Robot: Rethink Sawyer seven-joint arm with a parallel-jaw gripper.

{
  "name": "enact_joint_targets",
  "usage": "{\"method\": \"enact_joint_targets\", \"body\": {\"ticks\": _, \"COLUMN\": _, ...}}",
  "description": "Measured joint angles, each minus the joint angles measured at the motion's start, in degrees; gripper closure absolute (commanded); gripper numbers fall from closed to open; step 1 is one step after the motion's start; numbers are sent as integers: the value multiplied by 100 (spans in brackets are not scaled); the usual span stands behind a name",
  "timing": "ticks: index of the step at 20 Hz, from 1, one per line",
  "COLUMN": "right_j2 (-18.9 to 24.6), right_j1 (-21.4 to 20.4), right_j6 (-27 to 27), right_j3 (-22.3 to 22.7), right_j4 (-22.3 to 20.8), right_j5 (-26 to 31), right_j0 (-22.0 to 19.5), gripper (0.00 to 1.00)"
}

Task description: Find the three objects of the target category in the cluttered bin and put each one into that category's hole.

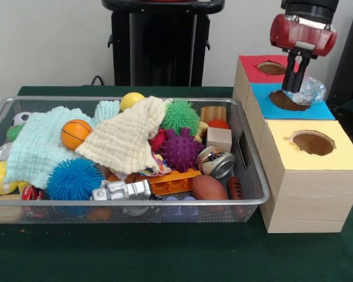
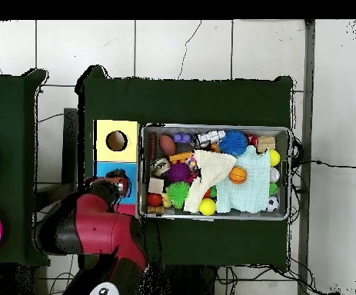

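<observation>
**Gripper holding crumpled clear plastic over the blue hole**

Nearest the camera in the front view, a wire mesh bin [image 1: 129,202] sits on the green-covered counter [image 1: 165,252], with a wooden box [image 1: 303,194] of three holes just to its right.

The gripper [image 1: 296,82] hangs above the middle, blue-topped section of the box. Its dark fingers [image 1: 291,73] point down at a slant and are closed on a crumpled clear plastic object [image 1: 309,91], which sits at the far edge of the blue hole [image 1: 288,101], partly over the opening. Behind it is the red-topped section with the red hole [image 1: 272,68]; in front is the yellow-topped section with the yellow hole [image 1: 313,143]. Above the fingers is the red wrist housing of the arm [image 1: 303,32].

Moving left to the bin, the clutter is piled high. A cream cloth [image 1: 126,138] lies draped over the middle, overlapping a pale teal cloth [image 1: 41,147] on the left. A small orange basketball [image 1: 76,134] rests on the two cloths. A blue spiky ball [image 1: 75,179] lies at the front left, a purple spiky ball [image 1: 181,150] at centre, and a green spiky ball [image 1: 179,114] behind it. A crushed metal can [image 1: 216,162] lies near the right wall, with a brown toy football [image 1: 209,188] in front of it. A silver toy robot [image 1: 122,190] lies along the front wall.

In the overhead view, the arm reaches over the box beside the bin.
</observation>
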Motion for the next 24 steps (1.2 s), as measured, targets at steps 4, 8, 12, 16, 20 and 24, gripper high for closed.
{"method": "enact_joint_targets", "body": {"ticks": 4, "right_j2": -144, "right_j1": -149, "right_j6": 0, "right_j3": -51, "right_j4": -1, "right_j5": 236, "right_j0": 101, "gripper": 100}}
{"method": "enact_joint_targets", "body": {"ticks": 8, "right_j2": -248, "right_j1": -288, "right_j6": 0, "right_j3": -93, "right_j4": -5, "right_j5": 402, "right_j0": 206, "gripper": 100}}
{"method": "enact_joint_targets", "body": {"ticks": 12, "right_j2": -261, "right_j1": -325, "right_j6": 0, "right_j3": -95, "right_j4": -4, "right_j5": 447, "right_j0": 291, "gripper": 100}}
{"method": "enact_joint_targets", "body": {"ticks": 16, "right_j2": -247, "right_j1": -327, "right_j6": 0, "right_j3": -95, "right_j4": 31, "right_j5": 453, "right_j0": 333, "gripper": 100}}
{"method": "enact_joint_targets", "body": {"ticks": 20, "right_j2": -105, "right_j1": -359, "right_j6": 0, "right_j3": -65, "right_j4": 147, "right_j5": 453, "right_j0": 294, "gripper": 100}}
{"method": "enact_joint_targets", "body": {"ticks": 24, "right_j2": 50, "right_j1": -400, "right_j6": 0, "right_j3": 1, "right_j4": 243, "right_j5": 453, "right_j0": 241, "gripper": 100}}
